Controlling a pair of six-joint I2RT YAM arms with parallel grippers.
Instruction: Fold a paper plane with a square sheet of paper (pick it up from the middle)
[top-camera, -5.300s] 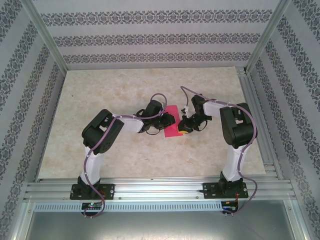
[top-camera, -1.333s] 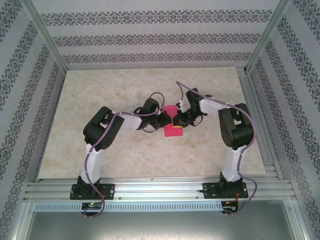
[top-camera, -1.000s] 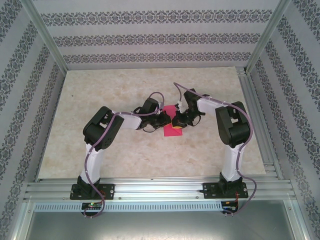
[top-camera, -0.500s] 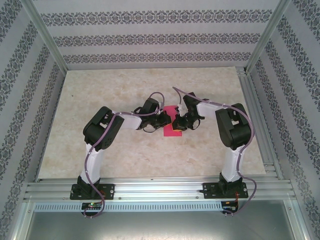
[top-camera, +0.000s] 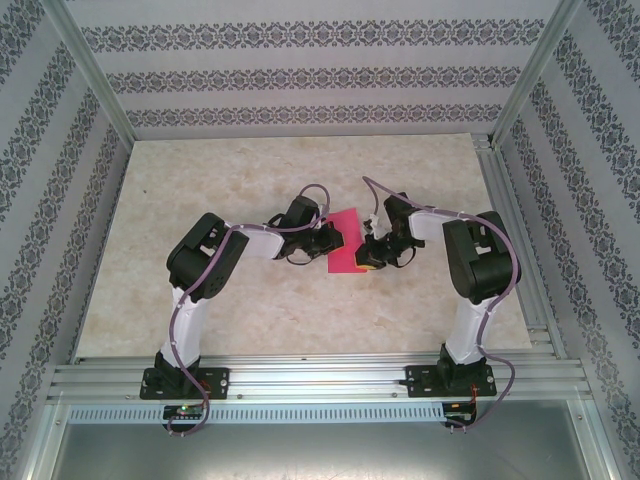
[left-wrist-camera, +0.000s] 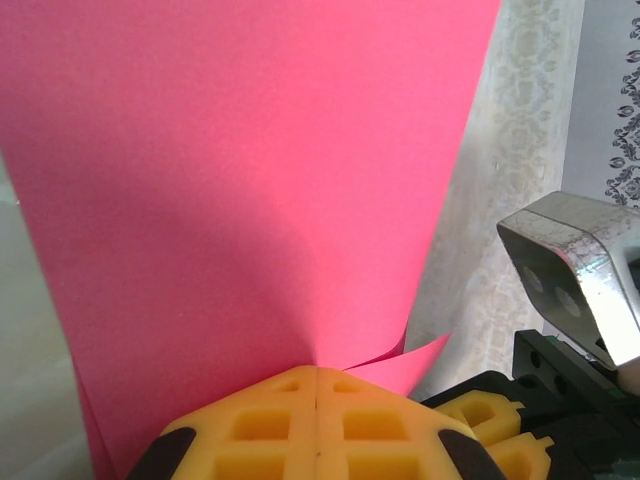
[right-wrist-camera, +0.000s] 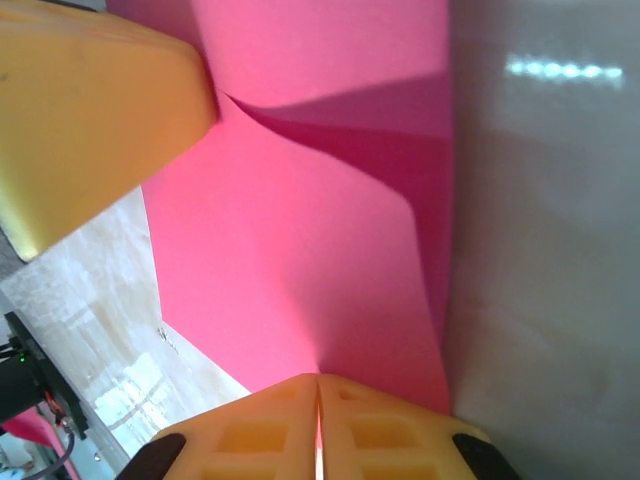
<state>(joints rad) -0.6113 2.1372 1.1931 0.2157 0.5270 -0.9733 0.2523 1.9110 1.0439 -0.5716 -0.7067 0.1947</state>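
The table (top-camera: 250, 300) bore the sheet of paper (top-camera: 345, 248) at its middle, long side running near to far, between both arms. The left gripper (top-camera: 328, 240) was clamped shut on its left edge, and the right gripper (top-camera: 368, 257) was pinched closed on its right, nearer edge.

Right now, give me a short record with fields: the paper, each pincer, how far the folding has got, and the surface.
paper: sheet of paper, pink, buckled, between the two arms
left pincer: shut, pinching the sheet
right pincer: shut, pinching the sheet
folding: bends and a crease, no plane shape yet
surface: pale marbled table
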